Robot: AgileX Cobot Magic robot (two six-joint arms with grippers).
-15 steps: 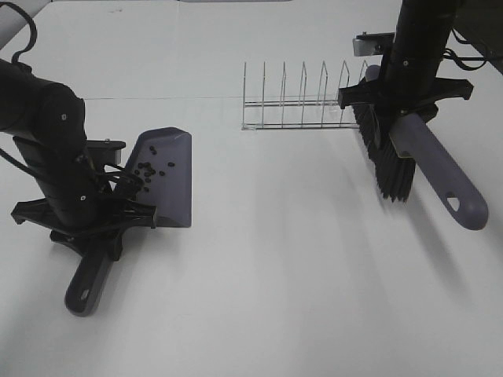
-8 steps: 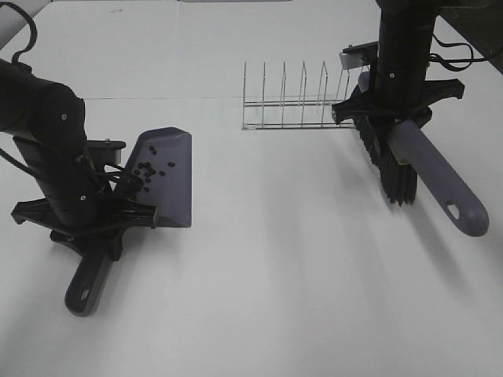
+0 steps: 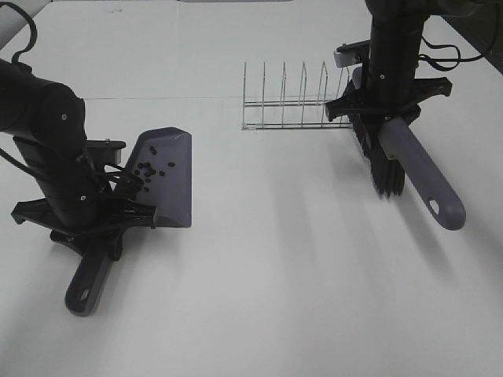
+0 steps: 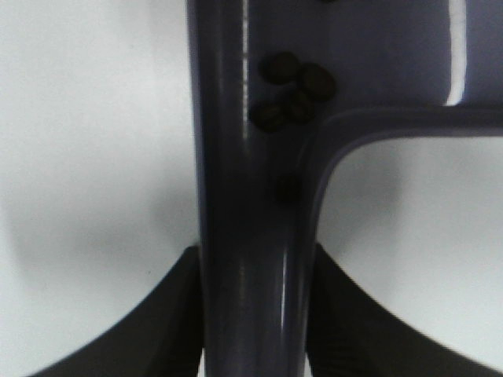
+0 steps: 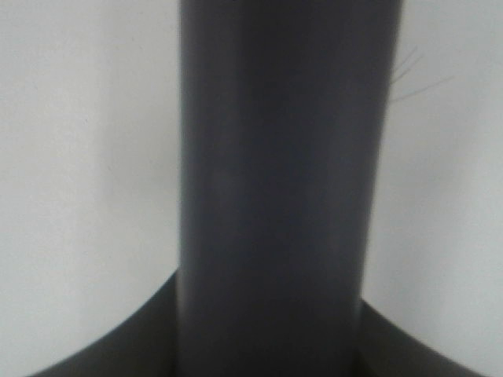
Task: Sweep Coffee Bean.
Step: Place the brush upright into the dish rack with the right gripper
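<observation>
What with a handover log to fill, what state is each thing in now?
Purple-grey plastic dustpan: flat on white table, handle clamped, holding beans.
Small dark coffee beans: collected inside dustpan.
Purple-grey long-handled brush with black bristles: held tilted, apparently off table.
Thin wire rack: upright, empty.
Left pincer: shut on dustpan.
Right pincer: shut on brush.

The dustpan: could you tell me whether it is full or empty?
Not empty: coffee beans lie in the dustpan, near its handle.
</observation>
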